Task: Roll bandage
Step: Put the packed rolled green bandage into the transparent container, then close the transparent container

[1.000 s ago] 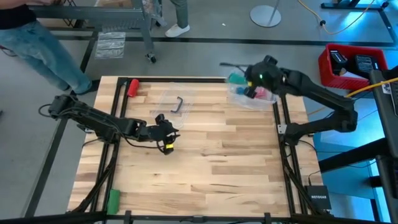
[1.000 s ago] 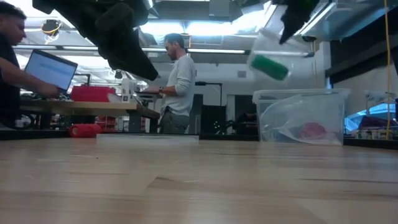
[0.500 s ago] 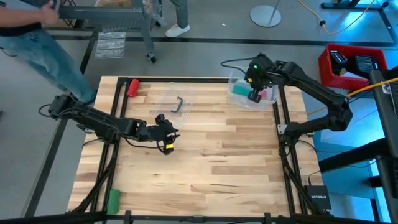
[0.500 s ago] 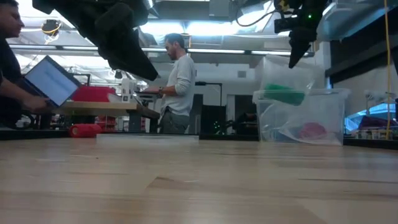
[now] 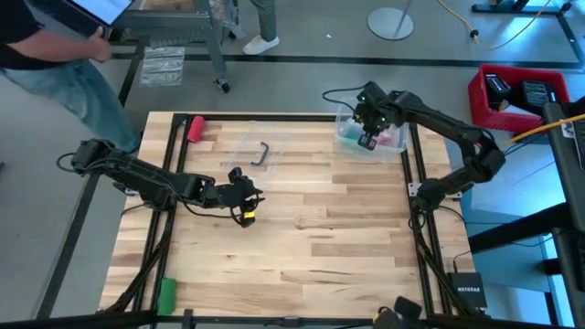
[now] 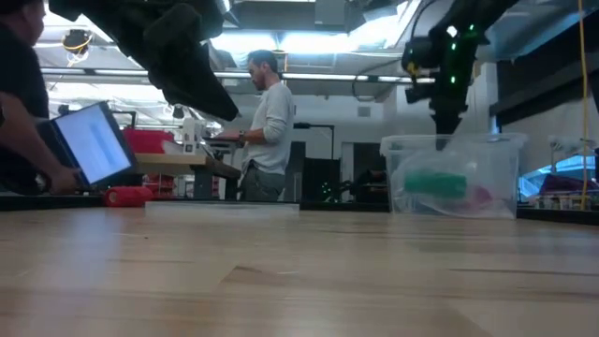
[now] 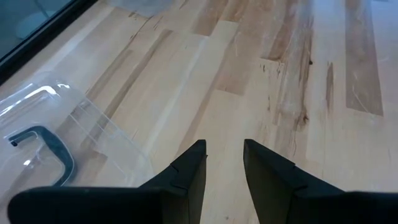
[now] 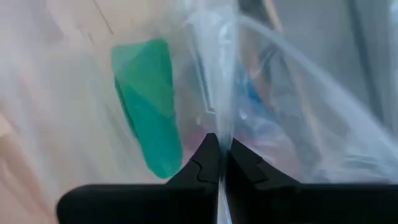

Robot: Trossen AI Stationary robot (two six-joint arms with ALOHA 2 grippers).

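While your right gripper (image 5: 368,142) pinches clear plastic film (image 8: 214,74) above the teal-green cloth bandage (image 8: 149,102) in the upper-right clear bin (image 6: 505,142), your left gripper (image 7: 222,163) hovers mid-left, fingers apart.

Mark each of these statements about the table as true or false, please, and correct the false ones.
1. The teal bandage lies inside the clear bin. True.
2. The right gripper holds the bandage. False: its fingers are shut on a fold of clear plastic, and the bandage is inside that plastic.
3. The left gripper is open above bare wood. True.
4. The clear lid with the dark handle sits on the bin. False: it lies flat on the table, apart from the bin.
5. A red roll lies near the table's far left corner. True.
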